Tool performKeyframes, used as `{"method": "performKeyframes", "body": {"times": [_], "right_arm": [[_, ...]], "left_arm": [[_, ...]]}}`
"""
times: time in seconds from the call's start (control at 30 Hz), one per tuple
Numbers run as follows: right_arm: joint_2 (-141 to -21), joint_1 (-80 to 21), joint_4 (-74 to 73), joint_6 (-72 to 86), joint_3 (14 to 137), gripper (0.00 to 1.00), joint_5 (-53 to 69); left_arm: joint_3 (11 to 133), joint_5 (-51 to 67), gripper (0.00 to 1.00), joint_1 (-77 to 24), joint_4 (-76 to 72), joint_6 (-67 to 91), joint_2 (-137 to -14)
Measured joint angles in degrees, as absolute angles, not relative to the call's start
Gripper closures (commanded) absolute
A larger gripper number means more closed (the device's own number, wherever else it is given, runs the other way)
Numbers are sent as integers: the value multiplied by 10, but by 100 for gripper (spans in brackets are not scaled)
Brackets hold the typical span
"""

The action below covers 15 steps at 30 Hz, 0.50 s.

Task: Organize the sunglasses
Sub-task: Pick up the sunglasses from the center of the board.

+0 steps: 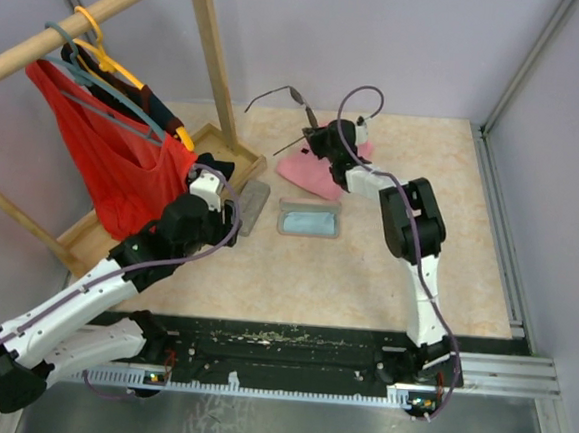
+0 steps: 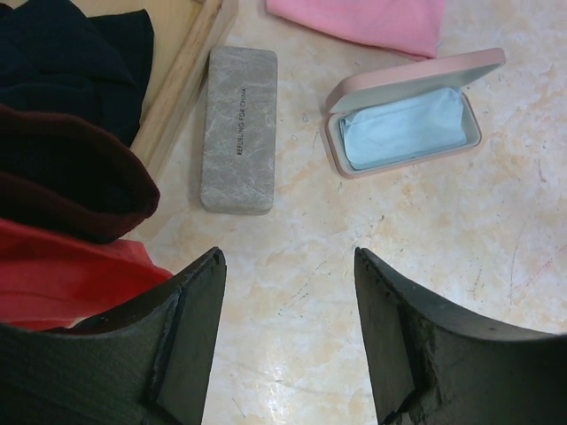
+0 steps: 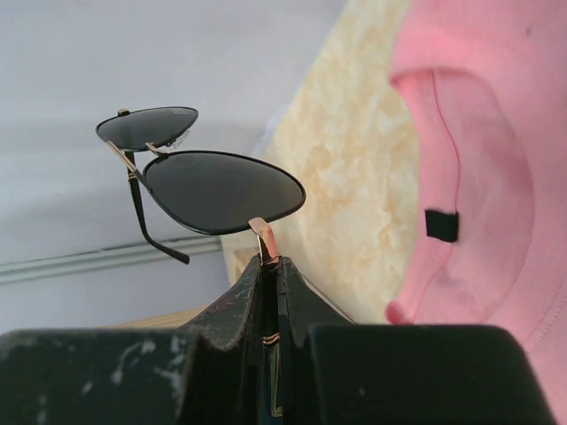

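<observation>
one pair of sunglasses (image 1: 297, 95) (image 3: 213, 188) shows, along with two cases, one cloth and one piece of pink fabric. the pink case (image 1: 280, 217) (image 2: 409, 71) lies open on the table (image 1: 365, 273) with its lid raised. one light-blue cloth (image 1: 309, 220) (image 2: 403, 131) lies in its tray. the grey case (image 1: 254, 206) (image 2: 239, 128) lies shut just left of the pink case, not touching it; what it holds cannot be told. the pink fabric (image 1: 313, 173) (image 2: 363, 19) (image 3: 478, 177) lies on the table just beyond the pink case.

the sunglasses are held in the air beyond the pink case, past the fabric, with their arms unfolded. the right gripper (image 1: 314, 138) (image 3: 270, 266) is pinched tight on one temple arm close to its hinge, and both dark lenses stick out past the fingertips.

the left gripper (image 1: 210, 182) (image 2: 288, 336) hangs left of the pink case and nearer the arm bases, by the grey case's near end. its jaws are spread wide and hold nothing.
</observation>
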State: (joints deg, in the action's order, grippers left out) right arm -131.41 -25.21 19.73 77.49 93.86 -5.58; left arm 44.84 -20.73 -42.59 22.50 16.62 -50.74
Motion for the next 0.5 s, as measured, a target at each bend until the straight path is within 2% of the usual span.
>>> {"method": "performKeyframes", "body": {"times": [0.23, 0.5], "right_arm": [[-1174, -208, 199, 720, 846, 100, -51], [-926, -138, 144, 639, 668, 100, -1]], "left_arm": [[447, -216, 34, -426, 220, 166, -489], [448, -225, 34, -423, 217, 156, -490]]}}
